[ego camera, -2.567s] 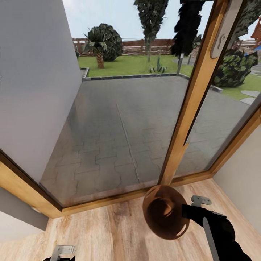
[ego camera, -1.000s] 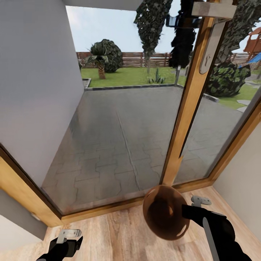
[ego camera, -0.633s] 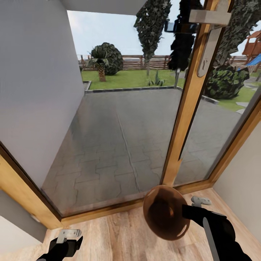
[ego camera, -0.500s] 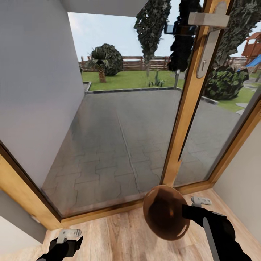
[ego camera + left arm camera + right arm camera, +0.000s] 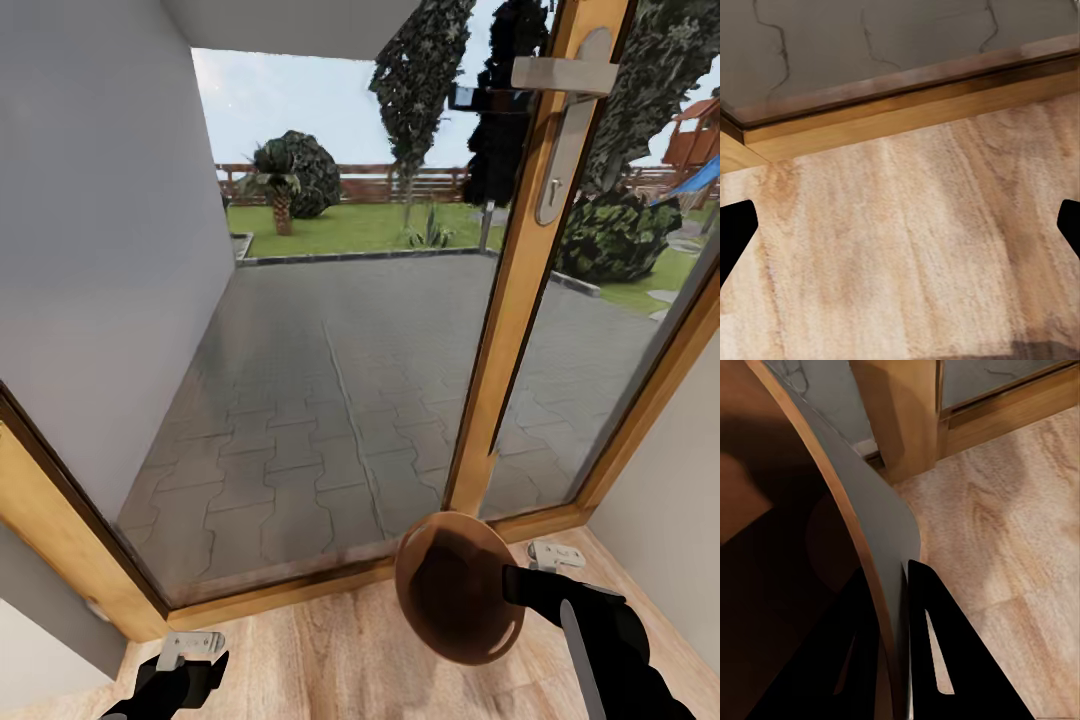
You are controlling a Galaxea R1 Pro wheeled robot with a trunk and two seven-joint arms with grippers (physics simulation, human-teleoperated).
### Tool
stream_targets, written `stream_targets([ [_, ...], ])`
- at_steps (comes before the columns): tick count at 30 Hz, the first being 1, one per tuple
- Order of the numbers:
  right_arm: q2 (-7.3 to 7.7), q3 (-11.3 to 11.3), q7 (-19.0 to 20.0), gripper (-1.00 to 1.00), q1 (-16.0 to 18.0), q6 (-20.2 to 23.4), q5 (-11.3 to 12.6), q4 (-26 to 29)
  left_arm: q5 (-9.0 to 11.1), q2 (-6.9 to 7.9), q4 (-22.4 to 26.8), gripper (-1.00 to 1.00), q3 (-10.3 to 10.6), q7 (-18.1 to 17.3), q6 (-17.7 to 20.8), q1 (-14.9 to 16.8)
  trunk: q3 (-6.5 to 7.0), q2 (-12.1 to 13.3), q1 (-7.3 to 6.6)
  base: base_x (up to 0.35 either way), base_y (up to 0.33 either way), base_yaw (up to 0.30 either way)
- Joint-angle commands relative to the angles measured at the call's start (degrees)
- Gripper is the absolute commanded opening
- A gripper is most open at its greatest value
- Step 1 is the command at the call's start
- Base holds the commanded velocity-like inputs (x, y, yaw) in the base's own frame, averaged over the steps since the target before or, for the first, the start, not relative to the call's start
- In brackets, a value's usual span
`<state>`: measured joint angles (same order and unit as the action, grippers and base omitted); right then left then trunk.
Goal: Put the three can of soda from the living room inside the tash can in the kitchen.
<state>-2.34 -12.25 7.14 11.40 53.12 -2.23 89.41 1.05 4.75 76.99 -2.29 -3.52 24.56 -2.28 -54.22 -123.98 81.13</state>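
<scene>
Here the right gripper [image 5: 512, 585] reaches forward, jaws clamped on the rim of the brown bin [image 5: 455, 590], held tilted above the wood floor [image 5: 330, 650]. The left gripper [image 5: 190, 648] hangs low, jaws apart. Wood-framed glass doors [image 5: 510, 300] face a paved patio.

Right pincer [image 5: 512, 585] is clamped on the bin's [image 5: 455, 590] rim; left pincer [image 5: 190, 655] hangs spread wide.

Left end effector [image 5: 190, 650] fingertips cropped

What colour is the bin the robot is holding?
Brown, copper-brown inside; the bin shows best in the head view, held by the right claw.
</scene>
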Motion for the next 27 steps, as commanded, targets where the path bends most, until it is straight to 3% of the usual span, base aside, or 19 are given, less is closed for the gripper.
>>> stream_targets([
  [1, 0.0, 0.01, 0.27, -1.0, 0.03, 0.18, 1.08, 0.05, 0.0, 0.0, 0.0, 1.0, 0.0, 0.0, -0.01, 0.0, 0.02, 0.0, 0.0, 0.0, 0.0, -0.003],
  [16, -0.04, 0.09, 0.42, -1.0, 0.03, 0.05, 1.79, 0.06, 0.01, 0.0, -0.08, 1.0, 0.0, 0.0, -0.03, 0.0, 0.05, 0.0, 0.0, 0.0, 0.0, 0.005],
  [27, -0.03, 0.3, 0.42, -1.0, 0.03, -0.12, 1.79, 0.06, 0.0, 0.0, -0.01, 1.0, 0.08, -0.09, -0.02, 0.0, 0.05, 0.0, 0.0, 0.0, 0.0, 0.231],
])
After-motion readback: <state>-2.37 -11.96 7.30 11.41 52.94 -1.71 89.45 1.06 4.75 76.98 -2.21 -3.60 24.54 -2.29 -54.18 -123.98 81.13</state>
